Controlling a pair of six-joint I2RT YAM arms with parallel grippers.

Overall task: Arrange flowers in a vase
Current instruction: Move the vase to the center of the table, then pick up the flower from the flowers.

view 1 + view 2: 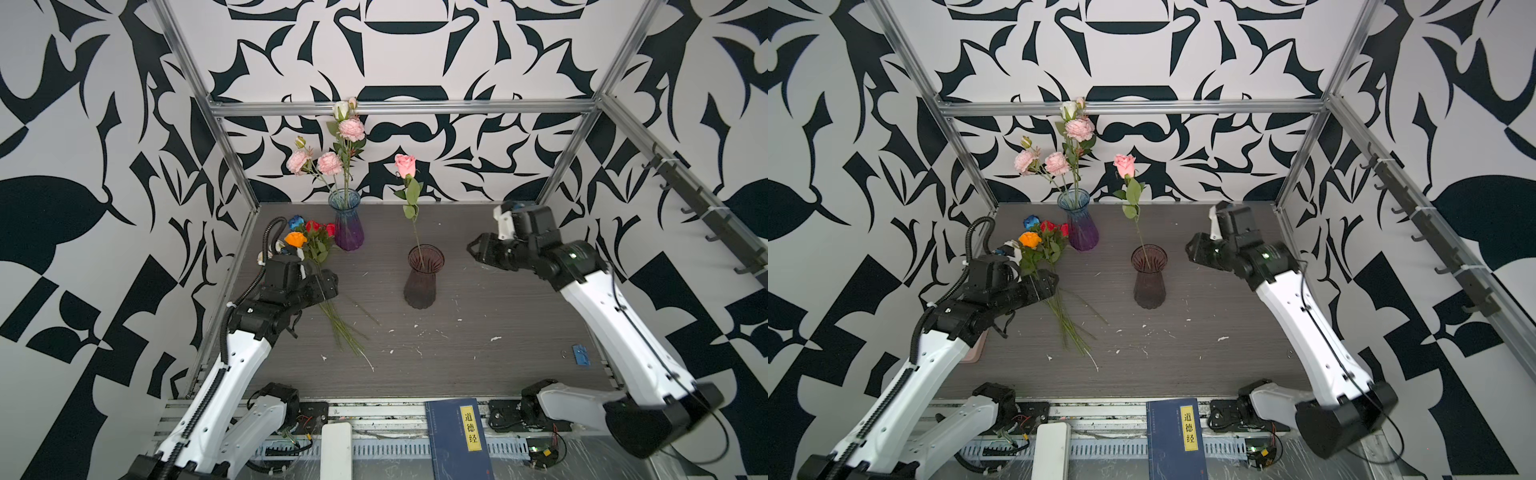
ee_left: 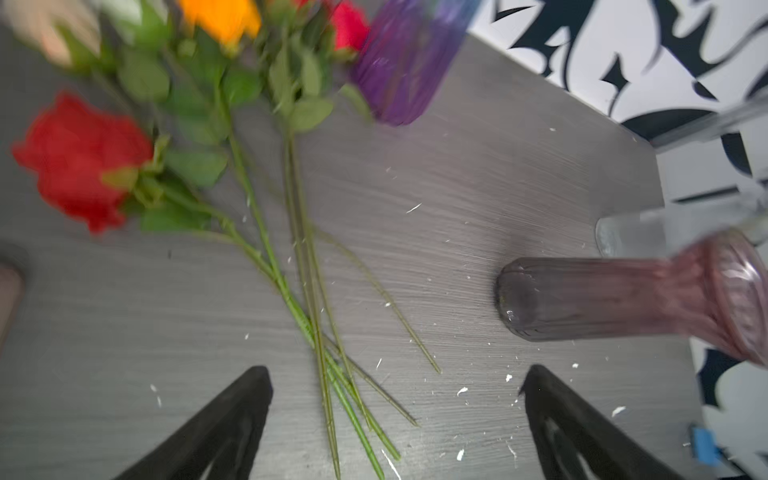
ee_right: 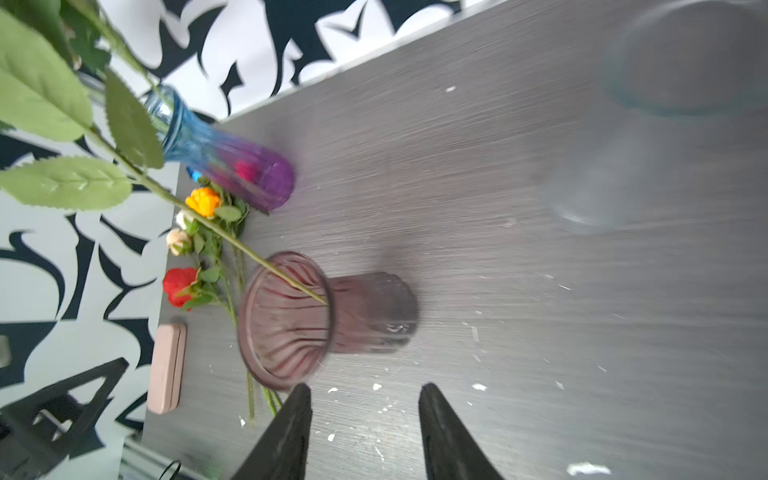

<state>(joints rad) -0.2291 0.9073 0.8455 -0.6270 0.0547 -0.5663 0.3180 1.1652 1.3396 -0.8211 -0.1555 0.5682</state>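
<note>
Both were moving, spread and empty: left pincer [image 2: 399,370] over loose green rose stems [image 2: 309,291], right pincer [image 3: 365,386] near ribbed mauve glass vase [image 3: 374,311].

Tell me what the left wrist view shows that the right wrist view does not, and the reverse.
Only the left wrist view: the blue clip. Only the right wrist view: the right gripper, open, and a leafy stem standing in the dark vase. Both: that vase, the purple vase, the orange rose, a red rose, loose stems.
</note>
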